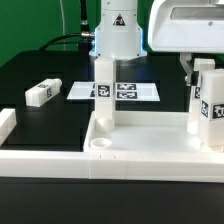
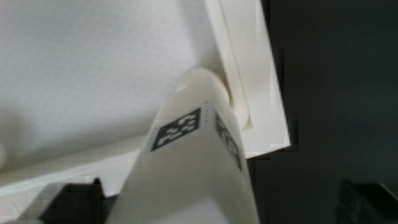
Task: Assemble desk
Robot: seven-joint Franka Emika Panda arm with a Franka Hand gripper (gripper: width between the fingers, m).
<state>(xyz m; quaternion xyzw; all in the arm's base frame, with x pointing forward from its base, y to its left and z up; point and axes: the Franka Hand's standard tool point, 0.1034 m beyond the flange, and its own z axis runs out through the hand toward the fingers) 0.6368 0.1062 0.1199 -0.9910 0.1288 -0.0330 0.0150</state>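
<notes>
Four white desk legs, each bearing black-and-white square tags, were in view. One leg [image 1: 206,108] stood upright in the gap between the two fingers [image 2: 75,200]. The fingers were released and spread wide, one on each side of that leg. In the wrist view, clear space showed between each tip and the leg, and the fingers grasped nothing. This leg rose from a corner of the desk top [image 1: 150,150], a large white tray with a raised rim lying flat on the black counter [image 1: 40,70]. Whether the leg was fully seated in the tray could not be told.

The second leg [image 1: 103,95] also stood upright on the desk top, at another corner, well apart from the fingers toward the exterior view's left. The third leg [image 1: 43,92] lay on its side on the counter, farther from the fingers in that same direction and touching nothing else. The marker board [image 1: 113,91] lay flat on the counter beyond the desk top, between the fingers and the third leg. A low white wall [image 1: 8,122] edged the counter at the exterior view's far left, farthest from the fingers. The arm's white base [image 1: 118,35] stood behind the marker board.
</notes>
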